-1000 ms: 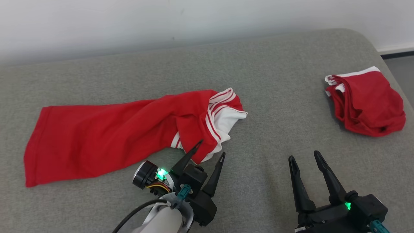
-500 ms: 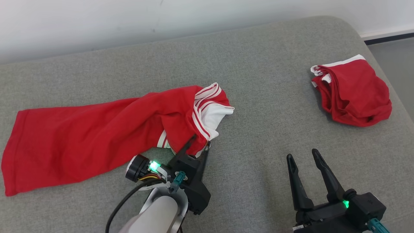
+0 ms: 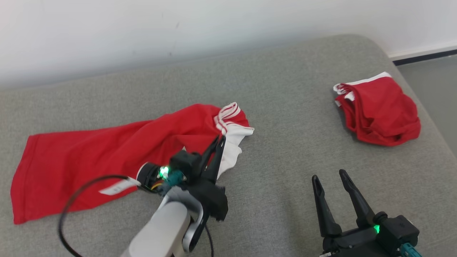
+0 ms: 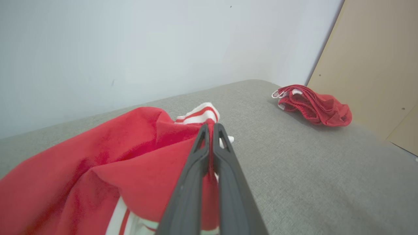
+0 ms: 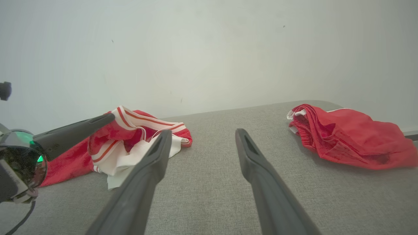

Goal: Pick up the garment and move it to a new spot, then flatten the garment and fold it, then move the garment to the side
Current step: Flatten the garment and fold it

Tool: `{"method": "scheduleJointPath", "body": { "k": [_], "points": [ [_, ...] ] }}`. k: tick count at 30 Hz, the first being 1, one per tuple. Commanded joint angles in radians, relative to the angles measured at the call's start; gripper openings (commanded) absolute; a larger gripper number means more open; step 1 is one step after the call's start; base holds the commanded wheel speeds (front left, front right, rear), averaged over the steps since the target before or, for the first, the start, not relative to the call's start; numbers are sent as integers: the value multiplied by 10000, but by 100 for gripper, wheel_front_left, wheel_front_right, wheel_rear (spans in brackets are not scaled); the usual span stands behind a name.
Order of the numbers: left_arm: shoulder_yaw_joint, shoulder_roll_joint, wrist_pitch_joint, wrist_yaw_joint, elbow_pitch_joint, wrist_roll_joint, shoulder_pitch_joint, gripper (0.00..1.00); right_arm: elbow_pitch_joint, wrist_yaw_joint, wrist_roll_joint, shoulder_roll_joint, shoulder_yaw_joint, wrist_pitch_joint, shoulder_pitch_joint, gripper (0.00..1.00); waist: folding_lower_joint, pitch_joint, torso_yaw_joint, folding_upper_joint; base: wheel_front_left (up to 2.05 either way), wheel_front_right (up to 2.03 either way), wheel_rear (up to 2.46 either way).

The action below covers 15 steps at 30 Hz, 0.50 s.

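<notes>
Pick-up step: left tool (image 3: 220, 140) pinches tight on the striped end of the long red fabric garment (image 3: 89, 160) sprawled on the grey upholstered cushion (image 3: 285, 107), right tool (image 3: 328, 175) gapes empty, next likely needs a clean lift.

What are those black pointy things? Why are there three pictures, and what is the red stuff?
This is a robot with two arms. Each arm ends in a gripper: two long black fingers that pinch like tongs. One picture comes from a camera on the robot's head, looking down. The other two come from small cameras on its wrists, looking along the fingers. Two things lie on the grey fabric surface. One is a long red garment with white stripes, stretched out. The other is a smaller crumpled red garment with white trim, off to the robot's right. The left gripper is pinched shut on the striped end of the long garment. The right gripper is open and holds nothing.
</notes>
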Motion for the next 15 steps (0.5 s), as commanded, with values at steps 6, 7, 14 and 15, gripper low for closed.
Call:
{"method": "scheduleJointPath", "body": {
  "k": [6,7,14,15],
  "points": [
    [-25,-12,439,-644,-209,-1771,-1566,0,118,6,103,112,37,-15,302,100,0,-777,-506,-1,0,0,0],
    [23,-12,587,-697,-263,-2131,-1879,0,139,6,123,130,50,-13,351,100,0,-864,-574,-1,0,0,0],
    [140,-14,1758,-470,-693,-4595,-4090,0,260,6,193,244,142,-13,591,100,0,-1359,-1061,-1,0,0,0],
    [85,-15,1880,-360,-741,-4882,-4386,0,282,6,201,254,168,-15,616,100,0,-1434,-1131,-1,0,0,0]
  ]
}}
